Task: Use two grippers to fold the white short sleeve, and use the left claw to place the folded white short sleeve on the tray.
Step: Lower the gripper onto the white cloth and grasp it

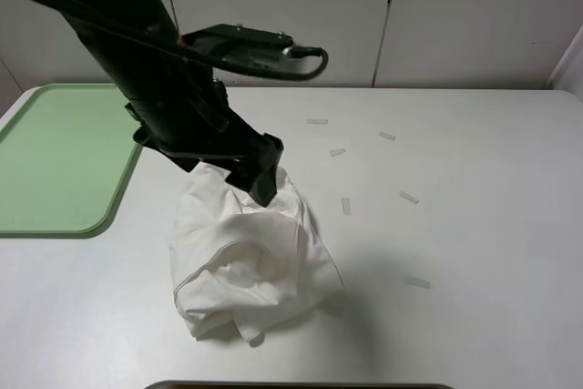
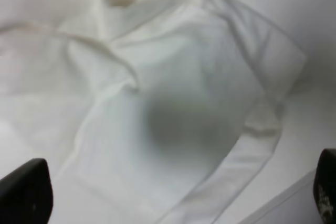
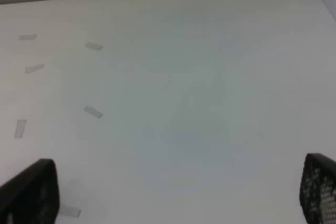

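On the white bench (image 1: 492,225), near its middle: one white short sleeve (image 1: 250,257), lying as a rumpled, bunched heap with folds and a hemmed edge showing; soft, wrinkled, not flat.

At the far left of the bench: one tray (image 1: 55,166), pale green, rectangular, rounded corners, low rim. It sits well apart from the shirt heap, with bare bench between them.

Over the far edge of the heap: left end effector (image 1: 260,179), black, on a thick black arm that reaches in from the upper left of the high view with a looped black cable. Its tip is well above the cloth, not touching it. From the left wrist view its fingers (image 2: 23,192) stand wide apart at the two sides, with the white cloth spread between them and nothing clamped.

Right end effector (image 3: 178,198): seen only from its own wrist view, fingers (image 3: 31,190) wide apart, over bare bench, holding nothing.

Scattered on the bench to the right of the shirt: several small pale tape strips (image 1: 408,198), each lying flat and separate.
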Robot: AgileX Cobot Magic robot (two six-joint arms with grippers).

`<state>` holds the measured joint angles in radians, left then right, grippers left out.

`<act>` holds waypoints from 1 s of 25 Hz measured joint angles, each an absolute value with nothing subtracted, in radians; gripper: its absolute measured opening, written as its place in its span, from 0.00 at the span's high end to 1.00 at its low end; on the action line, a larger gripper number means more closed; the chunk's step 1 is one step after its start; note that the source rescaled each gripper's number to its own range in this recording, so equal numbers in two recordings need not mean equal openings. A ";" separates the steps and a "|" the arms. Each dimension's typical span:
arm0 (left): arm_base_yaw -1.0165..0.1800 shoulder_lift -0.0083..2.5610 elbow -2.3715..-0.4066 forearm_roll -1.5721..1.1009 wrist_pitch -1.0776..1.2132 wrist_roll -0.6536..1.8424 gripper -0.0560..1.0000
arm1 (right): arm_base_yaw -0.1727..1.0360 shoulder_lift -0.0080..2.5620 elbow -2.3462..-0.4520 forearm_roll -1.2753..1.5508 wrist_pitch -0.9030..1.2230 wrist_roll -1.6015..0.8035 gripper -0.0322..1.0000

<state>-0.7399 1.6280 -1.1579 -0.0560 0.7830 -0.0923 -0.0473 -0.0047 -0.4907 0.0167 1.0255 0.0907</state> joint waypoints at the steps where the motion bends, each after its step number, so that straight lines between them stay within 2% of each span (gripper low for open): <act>1: -0.740 1.628 -1.158 -0.056 0.783 -0.092 0.00 | -0.047 -0.005 -0.491 0.017 1.025 0.091 0.00; 6: -0.647 1.526 -1.033 -0.055 0.795 -0.139 0.00 | -0.047 -0.005 -0.491 0.017 1.025 0.091 0.00; 12: -0.531 1.506 -0.844 -0.107 0.641 -0.142 0.00 | -0.047 -0.005 -0.491 0.017 1.025 0.091 0.00; 18: -0.520 1.510 -0.735 -0.114 0.496 -0.200 0.00 | -0.047 -0.005 -0.491 0.017 1.025 0.091 0.00; 25: -0.520 1.673 -0.715 -0.154 0.389 -0.238 0.00 | -0.047 -0.005 -0.491 0.017 1.025 0.091 0.00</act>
